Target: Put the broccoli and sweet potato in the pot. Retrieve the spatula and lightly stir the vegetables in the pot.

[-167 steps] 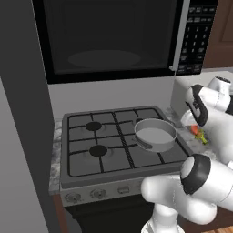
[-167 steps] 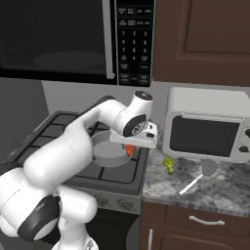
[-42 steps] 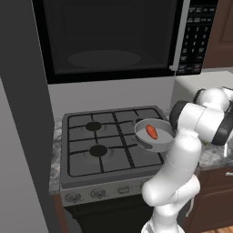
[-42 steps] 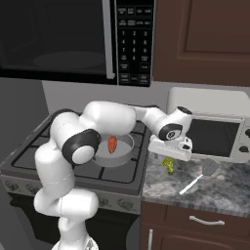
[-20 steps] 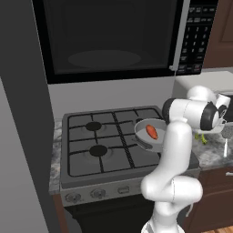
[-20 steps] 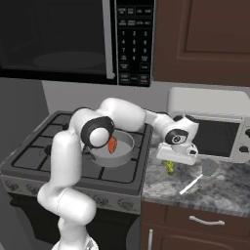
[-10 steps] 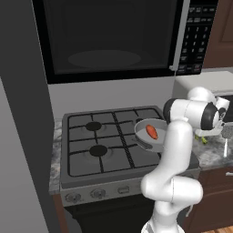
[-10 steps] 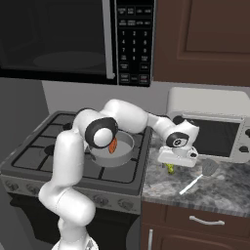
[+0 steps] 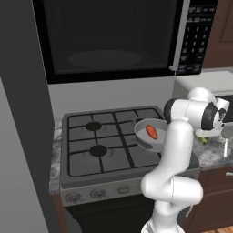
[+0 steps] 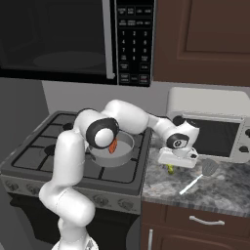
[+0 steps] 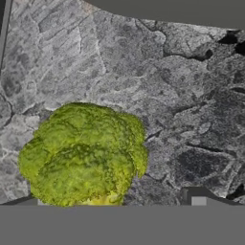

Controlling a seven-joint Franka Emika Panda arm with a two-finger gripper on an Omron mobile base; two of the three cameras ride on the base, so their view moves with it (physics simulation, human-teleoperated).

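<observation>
The white arm reaches out to the robot's right and bends down at the wrist, its gripper [image 10: 172, 165] pointing downward with the jaws spread wide, holding nothing.

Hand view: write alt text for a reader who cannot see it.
A bumpy yellow-green broccoli floret lies on a mottled grey stone counter, seen close from above. It sits low and left of centre in the picture, with one dark fingertip rising at the bottom right.

The sweet potato [image 9: 151, 132] lies in the pot [image 9: 143, 136] on the stove [image 9: 91, 150]. Right of it, on the counter [image 10: 229, 190], the broccoli [image 11: 83, 155] sits (spatula [image 10: 200, 176] further right) before the toaster oven [image 10: 215, 124].
</observation>
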